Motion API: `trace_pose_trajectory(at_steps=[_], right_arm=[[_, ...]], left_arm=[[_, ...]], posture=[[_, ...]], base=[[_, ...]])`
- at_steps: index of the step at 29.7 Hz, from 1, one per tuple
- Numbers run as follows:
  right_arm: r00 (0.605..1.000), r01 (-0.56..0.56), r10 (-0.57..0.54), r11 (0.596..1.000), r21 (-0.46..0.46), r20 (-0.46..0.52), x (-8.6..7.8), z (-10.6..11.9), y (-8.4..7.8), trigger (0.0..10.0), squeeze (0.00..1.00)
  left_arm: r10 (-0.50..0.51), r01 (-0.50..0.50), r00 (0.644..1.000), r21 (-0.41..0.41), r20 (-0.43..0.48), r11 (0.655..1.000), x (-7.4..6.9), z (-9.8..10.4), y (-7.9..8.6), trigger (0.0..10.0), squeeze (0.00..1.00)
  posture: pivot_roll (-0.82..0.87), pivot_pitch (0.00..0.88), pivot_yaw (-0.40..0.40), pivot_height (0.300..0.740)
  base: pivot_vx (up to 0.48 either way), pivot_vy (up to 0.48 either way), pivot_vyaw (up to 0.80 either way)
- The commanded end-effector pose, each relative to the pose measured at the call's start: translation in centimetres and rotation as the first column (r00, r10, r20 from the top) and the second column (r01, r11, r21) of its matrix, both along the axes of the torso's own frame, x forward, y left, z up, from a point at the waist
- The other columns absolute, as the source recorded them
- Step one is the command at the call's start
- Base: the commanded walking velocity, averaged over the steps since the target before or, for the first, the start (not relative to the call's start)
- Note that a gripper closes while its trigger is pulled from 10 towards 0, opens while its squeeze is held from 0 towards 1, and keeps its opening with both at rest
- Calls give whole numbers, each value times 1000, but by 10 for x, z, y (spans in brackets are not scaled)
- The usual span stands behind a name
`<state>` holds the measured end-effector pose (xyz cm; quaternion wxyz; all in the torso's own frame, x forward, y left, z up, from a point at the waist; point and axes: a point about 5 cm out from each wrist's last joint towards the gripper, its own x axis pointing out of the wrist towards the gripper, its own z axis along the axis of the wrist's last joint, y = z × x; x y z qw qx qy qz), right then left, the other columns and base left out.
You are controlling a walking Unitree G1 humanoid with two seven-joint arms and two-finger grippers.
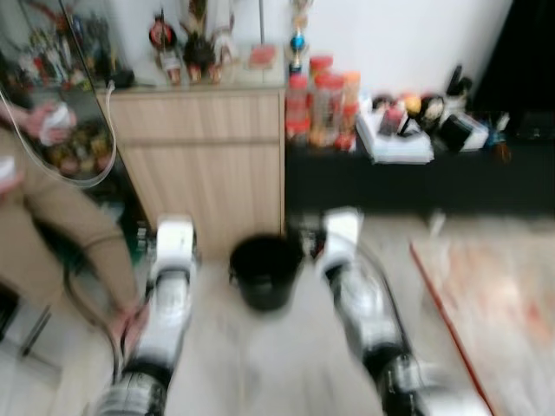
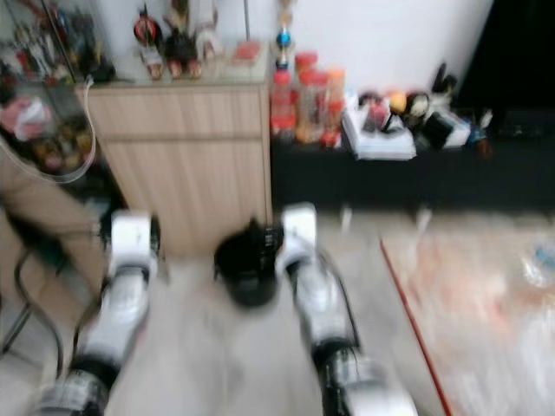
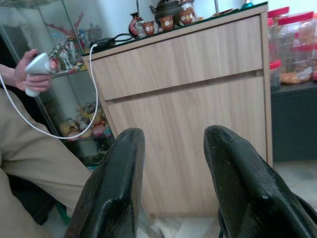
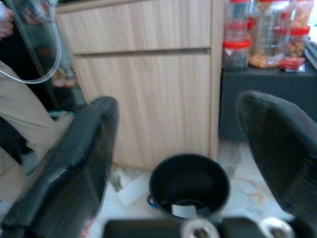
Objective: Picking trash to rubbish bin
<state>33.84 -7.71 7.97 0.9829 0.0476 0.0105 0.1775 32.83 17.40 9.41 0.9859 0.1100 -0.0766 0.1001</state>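
A black rubbish bin (image 1: 264, 270) stands on the pale floor in front of a wooden cabinet (image 1: 208, 147). In the right wrist view the bin (image 4: 189, 184) lies below and just beyond my right gripper (image 4: 178, 104), which is open with nothing between its fingers. A white scrap (image 4: 184, 210) lies at the bin's bottom. My left gripper (image 3: 173, 139) is open too, holding nothing, and faces the cabinet front. Both silver arms reach forward, the left arm (image 1: 165, 303) to the left of the bin and the right arm (image 1: 360, 303) to its right. The head views are blurred.
A person sits at the left, a trouser leg (image 1: 52, 217) close to my left arm, a hand holding a white controller (image 3: 37, 69) with a cable. A low black shelf (image 1: 416, 186) carries jars (image 1: 325, 95) and clutter. A reddish table stands at right.
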Motion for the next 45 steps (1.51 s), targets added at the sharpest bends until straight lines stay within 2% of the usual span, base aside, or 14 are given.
trace_pose_trajectory(at_steps=[1,13,45], right_arm=[[1000,-12,12,1000,3,17,2,5,4,10000,0],[1000,-25,25,1000,4,17,2,6,6,10000,0],[999,-40,40,999,-15,16,2,6,9,10000,0]], left_arm=[[-1,1,999,-1,34,1000,4,9,0,10000,0],[-10,10,999,-8,46,1000,4,10,-2,10000,0],[-22,24,997,-18,71,1000,5,16,-6,10000,0]], posture=[[29,0,7,740],[23,0,4,740],[23,0,0,740]], base=[[0,0,0],[0,0,-73],[0,0,-800]])
